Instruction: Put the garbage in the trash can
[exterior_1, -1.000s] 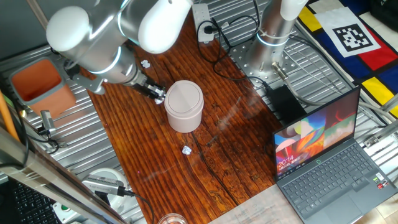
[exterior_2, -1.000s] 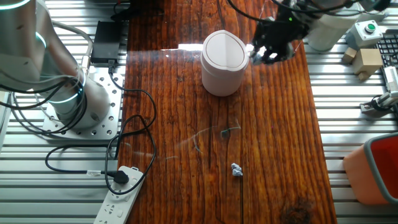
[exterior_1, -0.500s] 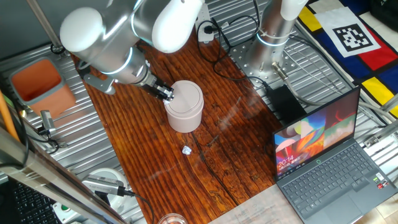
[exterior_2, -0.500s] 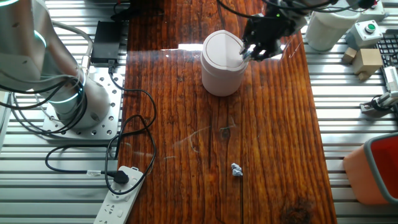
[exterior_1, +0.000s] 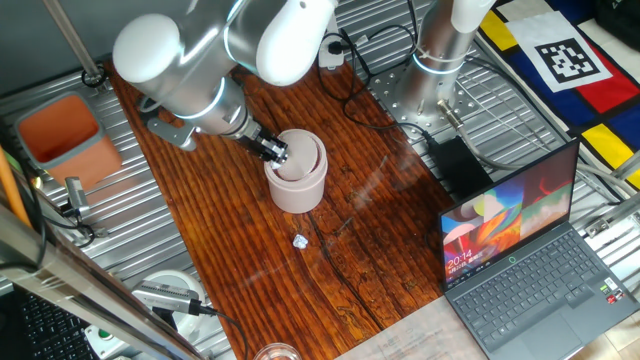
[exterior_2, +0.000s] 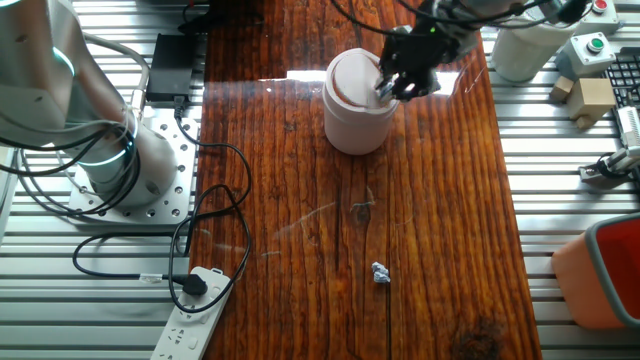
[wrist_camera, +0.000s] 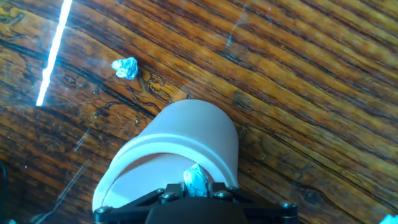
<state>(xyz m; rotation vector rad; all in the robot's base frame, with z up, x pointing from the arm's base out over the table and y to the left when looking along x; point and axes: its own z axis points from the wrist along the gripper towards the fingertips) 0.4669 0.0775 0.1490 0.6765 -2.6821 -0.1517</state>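
Dark-stained wood forms the surface (exterior_2: 300, 180), on which the pale trash can (exterior_1: 297, 180) stands with its flap tipped inward. The hand (wrist_camera: 198, 186) is poised directly over that opening, closed on a paper wad (wrist_camera: 196, 178), so the bin lies straight below. A second wad (exterior_2: 380, 271) lies well apart on the wood.

one fixed view: high, looks down across trash can (exterior_1: 296, 171) from laptop (exterior_1: 520, 262) side. other fixed view: high, opposite side, power strip (exterior_2: 195, 312) nearest. both share trash can and loose wad (exterior_1: 300, 241) (exterior_2: 380, 272). hand view: very close above trash can (wrist_camera: 174, 158), looking down along fingers.
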